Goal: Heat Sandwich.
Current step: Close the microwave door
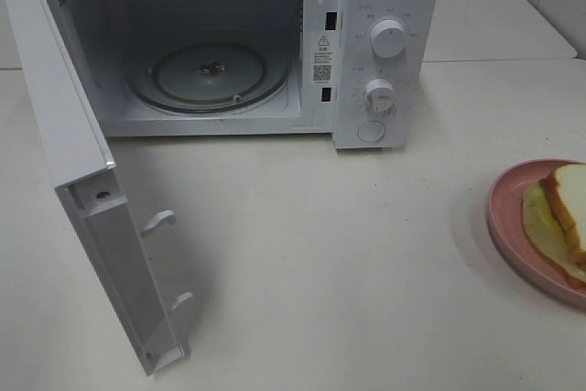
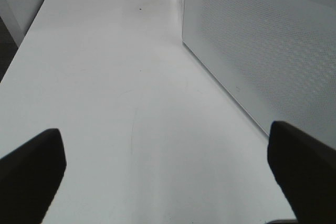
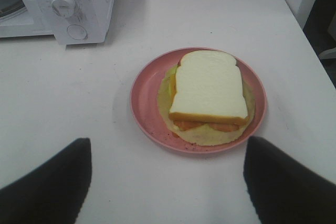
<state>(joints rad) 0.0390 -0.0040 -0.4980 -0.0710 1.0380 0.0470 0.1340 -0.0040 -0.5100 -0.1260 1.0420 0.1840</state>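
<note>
The sandwich (image 3: 210, 85), white bread over a pale yellow-green layer, lies on a round pink plate (image 3: 144, 103). In the high view, sandwich (image 1: 568, 212) and plate (image 1: 508, 226) sit at the table's right edge, partly cut off. My right gripper (image 3: 168, 182) hovers short of the plate, open, with nothing between its dark fingers (image 3: 47, 182). My left gripper (image 2: 168, 182) is open and empty over bare table beside the microwave door (image 2: 262, 51). Neither gripper shows in the high view.
The white microwave (image 1: 385, 6) stands at the back with its door (image 1: 55, 125) swung wide open toward the front left. A glass turntable (image 1: 211, 75) lies inside the cavity. Two knobs (image 1: 388, 38) are on its right panel. The microwave (image 3: 63, 3) stands beyond the plate.
</note>
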